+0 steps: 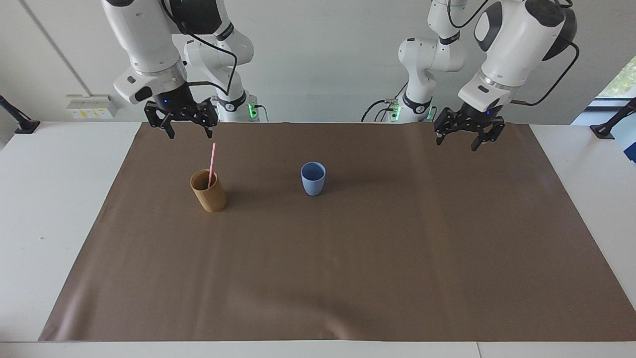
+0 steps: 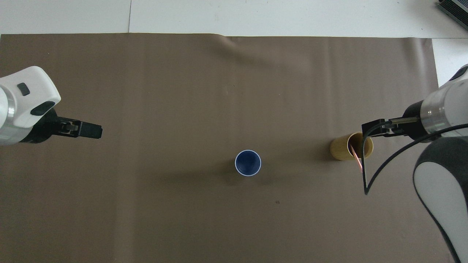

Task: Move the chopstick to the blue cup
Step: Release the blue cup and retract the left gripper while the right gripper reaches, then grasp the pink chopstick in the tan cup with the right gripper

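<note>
The chopstick [image 1: 212, 164] is seen left of centre in the facing view, standing tilted in the tan cup [image 1: 208, 191]; the blue cup [image 1: 313, 178] at centre is empty. Nothing has been transferred yet. The right gripper [image 1: 182, 119], jaws apart, hangs above the chopstick; the left gripper [image 1: 469, 130], also apart, is moving away at upper right.

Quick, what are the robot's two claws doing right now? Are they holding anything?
Left gripper: open, holding nothing, up over the brown mat.
Right gripper: open, holding nothing, above the chopstick in the tan cup.
</note>
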`<action>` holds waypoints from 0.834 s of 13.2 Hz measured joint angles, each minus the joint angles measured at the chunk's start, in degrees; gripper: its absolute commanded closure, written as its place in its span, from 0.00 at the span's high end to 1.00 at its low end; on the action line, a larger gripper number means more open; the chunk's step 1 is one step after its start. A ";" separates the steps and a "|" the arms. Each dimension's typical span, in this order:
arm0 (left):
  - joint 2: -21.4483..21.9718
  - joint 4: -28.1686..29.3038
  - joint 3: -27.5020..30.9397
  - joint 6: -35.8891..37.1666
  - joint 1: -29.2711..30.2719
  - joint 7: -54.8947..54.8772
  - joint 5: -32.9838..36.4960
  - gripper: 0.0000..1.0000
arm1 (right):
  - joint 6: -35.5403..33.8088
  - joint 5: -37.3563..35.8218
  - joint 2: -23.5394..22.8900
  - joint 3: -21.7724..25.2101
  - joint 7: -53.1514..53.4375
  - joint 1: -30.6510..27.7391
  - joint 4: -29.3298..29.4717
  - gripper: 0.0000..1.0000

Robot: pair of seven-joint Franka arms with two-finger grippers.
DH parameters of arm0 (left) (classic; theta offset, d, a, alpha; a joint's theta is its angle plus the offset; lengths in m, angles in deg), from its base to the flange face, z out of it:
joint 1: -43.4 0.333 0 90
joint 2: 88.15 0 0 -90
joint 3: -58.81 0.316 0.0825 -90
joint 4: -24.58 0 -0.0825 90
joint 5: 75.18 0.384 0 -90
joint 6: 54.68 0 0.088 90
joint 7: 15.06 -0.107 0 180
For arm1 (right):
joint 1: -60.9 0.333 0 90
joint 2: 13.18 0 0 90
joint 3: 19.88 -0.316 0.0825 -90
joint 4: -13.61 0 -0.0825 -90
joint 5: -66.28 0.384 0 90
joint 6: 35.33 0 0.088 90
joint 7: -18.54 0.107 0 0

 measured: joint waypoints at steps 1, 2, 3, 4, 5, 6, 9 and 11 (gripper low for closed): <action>-0.88 -3.65 0.02 3.27 1.10 -0.68 1.33 1.00 | 2.72 0.00 -0.38 -0.02 0.02 1.05 -2.93 1.00; -2.10 -7.17 -0.03 6.87 1.99 -1.15 2.04 1.00 | 5.04 0.00 -0.68 -0.03 0.12 1.85 -5.58 1.00; -3.68 -10.36 -0.07 9.43 3.09 -1.79 2.12 1.00 | 6.59 0.00 -0.84 -0.04 0.14 2.24 -7.92 1.00; -5.43 -13.25 -0.06 10.83 4.02 -2.37 2.12 1.00 | 7.66 0.00 -0.94 -0.02 0.14 2.30 -10.17 1.00; -6.92 -15.37 -0.09 11.50 4.59 -2.76 2.12 1.00 | 8.89 -0.06 -0.98 0.06 0.13 2.29 -12.61 1.00; -7.87 -16.65 -0.09 11.94 4.73 -2.83 2.12 1.00 | 9.86 -0.16 -0.98 0.17 0.12 2.28 -14.96 1.00; -7.73 -17.42 -0.18 13.28 4.72 -2.83 2.12 1.00 | 10.61 -0.83 -0.88 0.29 -0.02 1.92 -18.34 1.00; -7.17 -17.45 -0.18 13.61 4.72 -2.83 2.12 1.00 | 10.62 -1.84 -0.68 0.31 -0.23 1.51 -19.09 1.00</action>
